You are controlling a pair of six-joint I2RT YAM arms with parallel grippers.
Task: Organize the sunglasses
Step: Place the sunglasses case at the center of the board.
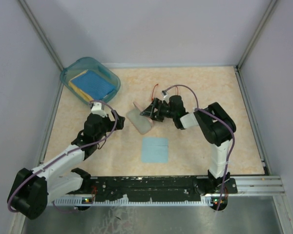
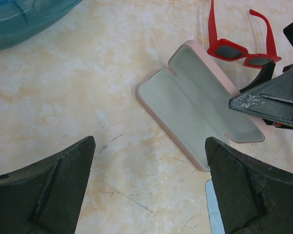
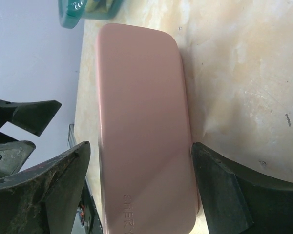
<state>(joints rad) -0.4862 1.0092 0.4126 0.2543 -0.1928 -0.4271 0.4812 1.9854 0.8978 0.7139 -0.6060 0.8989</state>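
Red-framed sunglasses, 2 dark rectangular lenses, temple arms unfolded, on the table beside the pink case

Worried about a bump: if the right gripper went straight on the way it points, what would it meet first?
Most likely the pink case: its outer shell lies dead ahead, between the fingers of the open right gripper. How far off it is remains unclear.
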